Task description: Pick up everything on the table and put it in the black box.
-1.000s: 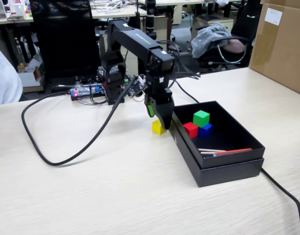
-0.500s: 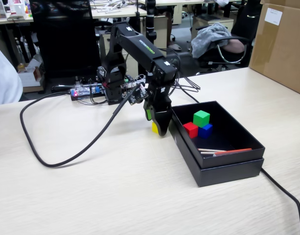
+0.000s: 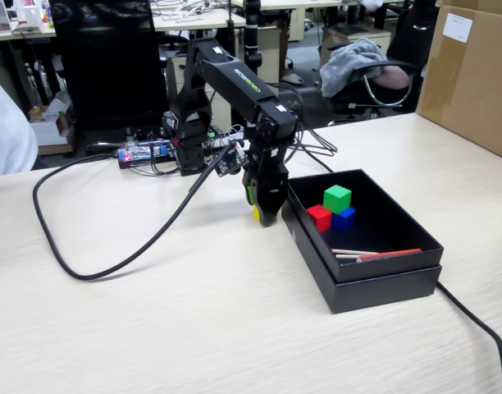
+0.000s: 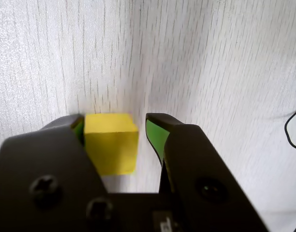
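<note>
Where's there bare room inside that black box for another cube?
The black box is bare along its far right side and between the cubes and the sticks. Crowded: the far-left part, where red cube, blue cube, green cube cluster.

– What's sitting behind the work area?
– An office chair [image 3: 374, 82] is standing at the back with a grey cloth [image 3: 349, 61] lying over it, and a big brown carton [image 3: 472, 74] is rising at the right edge.
– Anything further off?
– Cluttered office desks [image 3: 193, 16] are running along the top, and even indoor light is falling across the room.
</note>
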